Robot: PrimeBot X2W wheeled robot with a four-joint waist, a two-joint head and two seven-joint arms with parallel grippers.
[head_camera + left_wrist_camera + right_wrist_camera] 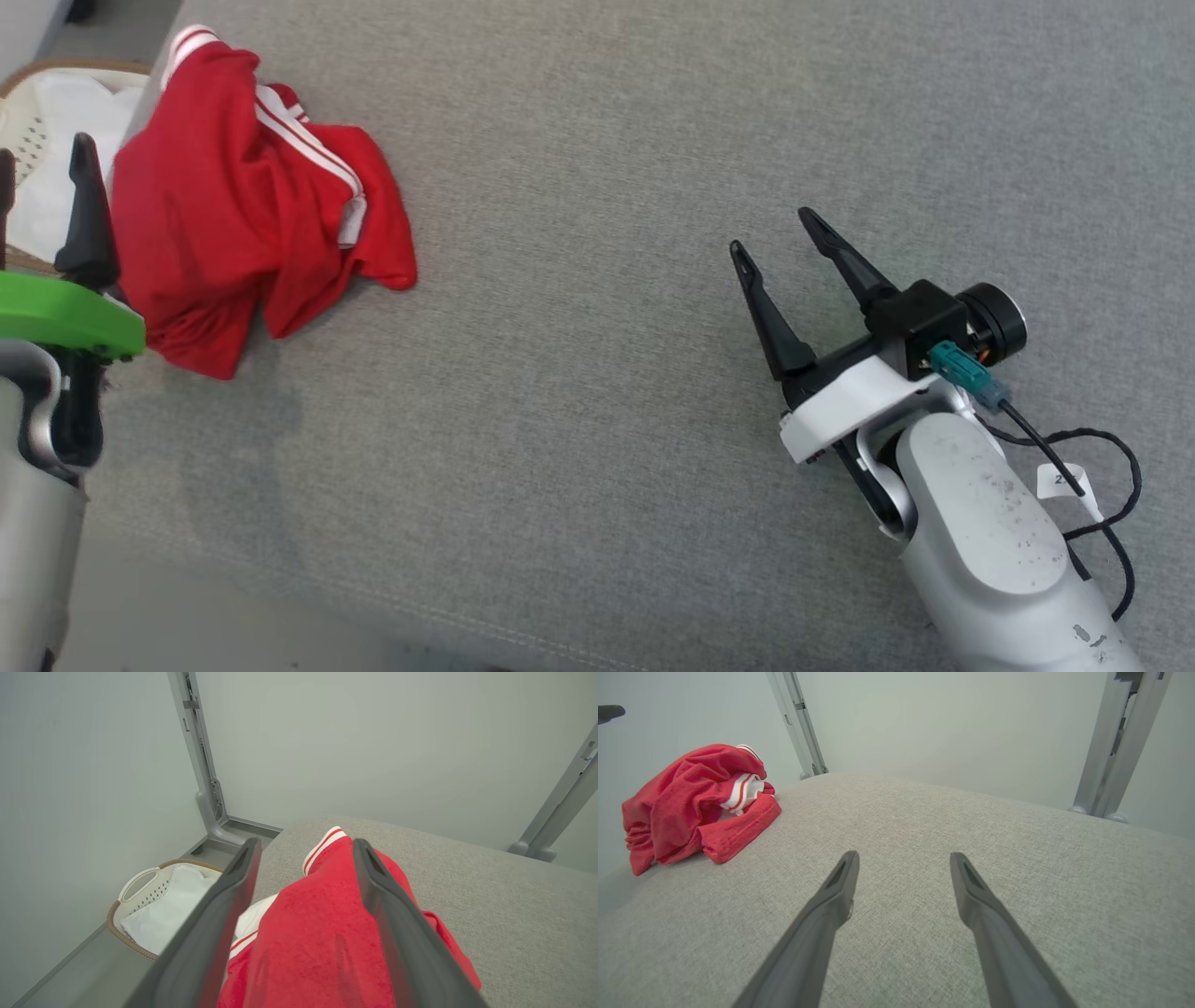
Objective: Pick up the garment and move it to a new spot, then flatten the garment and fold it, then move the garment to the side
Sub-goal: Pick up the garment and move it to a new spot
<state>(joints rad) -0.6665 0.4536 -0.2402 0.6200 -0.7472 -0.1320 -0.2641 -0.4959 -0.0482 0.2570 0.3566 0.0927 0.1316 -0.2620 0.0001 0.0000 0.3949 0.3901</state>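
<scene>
From the head view: the red garment (252, 215) with white stripes lies crumpled in a heap at the far left of the grey fabric surface (607, 140), right up by its edge. The left gripper (42, 149) stands just beside the heap's left side, one dark finger up against the red cloth; whether it touches, I cannot tell. Over on the right, well apart from the heap, the right gripper (771, 231) hangs above bare grey fabric, its two fingers splayed in a wide V. Beyond the surface's left edge sits a basket (56, 67) with a white cloth (56, 121) in it.

Left wrist view now: jaws spread wide, and the red cloth sits under and between the two fingers, a striped cuff pointing away ahead of them. The fingers are not closed on it. The basket shows low on the left, down on the floor (84, 970), with a metal post (205, 779) rising in the corner behind.

Right wrist view: jaws wide apart here too, over plain grey fabric. The garment is bunched far off to the left.
</scene>
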